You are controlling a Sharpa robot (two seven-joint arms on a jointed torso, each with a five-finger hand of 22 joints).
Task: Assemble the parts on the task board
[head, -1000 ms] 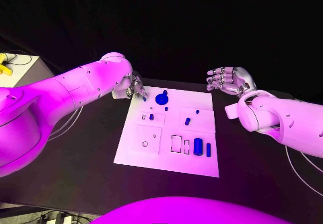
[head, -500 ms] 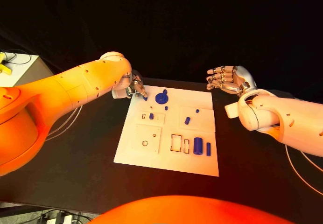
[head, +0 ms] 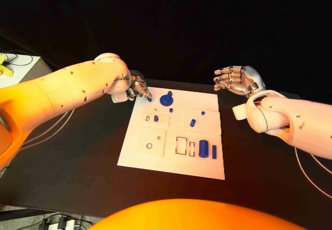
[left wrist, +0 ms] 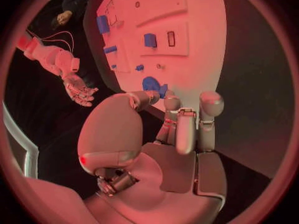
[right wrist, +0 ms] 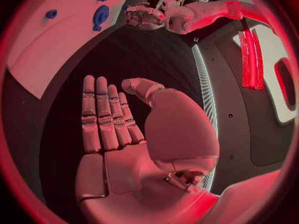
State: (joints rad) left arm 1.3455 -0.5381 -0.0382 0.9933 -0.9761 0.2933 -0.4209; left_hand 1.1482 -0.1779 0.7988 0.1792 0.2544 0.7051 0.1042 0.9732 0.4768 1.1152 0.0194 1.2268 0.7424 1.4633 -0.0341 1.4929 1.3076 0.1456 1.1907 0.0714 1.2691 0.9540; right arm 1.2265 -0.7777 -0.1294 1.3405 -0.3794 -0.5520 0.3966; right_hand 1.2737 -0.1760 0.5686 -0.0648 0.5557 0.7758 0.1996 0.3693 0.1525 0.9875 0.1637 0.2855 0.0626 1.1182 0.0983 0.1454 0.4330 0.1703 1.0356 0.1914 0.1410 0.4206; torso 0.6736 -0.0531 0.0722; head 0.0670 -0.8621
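White board (head: pixel 138 158) lies flat mid-desk, long axis running away from the robot, slightly skewed. Blue parts on it: round disc (head: pixel 166 100) at the far edge with a small knob on its far side; a small peg (head: pixel 171 111) just nearer than the disc; a short block (head: pixel 156 119) standing in a slot on the left side; an oblong piece (head: pixel 193 123) mid-right, long axis roughly along the board, and a tiny dot (head: pixel 203 114) beyond it. Near edge: a thick cylinder (head: pixel 203 149) and a thin bar (head: pixel 214 153) lying side by side, both long axes along the board's length, just beside two empty outlined rectangular slots (head: pixel 181 146). A ring-shaped hole (head: pixel 149 146) sits in the left near panel.

Left hand (head: pixel 139 89) is at the board's far left corner, fingers curled down together, tips just beside the disc; head view shows a clear gap between the fingertips (left wrist: pixel 170 103) and the disc (left wrist: pixel 149 84). Cannot tell whether anything is pinched. Something small and blue is at the fingertips in the head view, too small to make out.

Right hand (head: pixel 236 80) is held up off the desk, past the board's far right corner, well apart from the parts; right wrist view shows the palm (right wrist: pixel 124 149) flat, fingers straight and side by side, thumb out, holding nothing.

Desk (head: pixel 76 172) is black, matte. Dark backdrop behind. A pale box (head: pixel 20 69) with yellow bits and cables stands at the far left.
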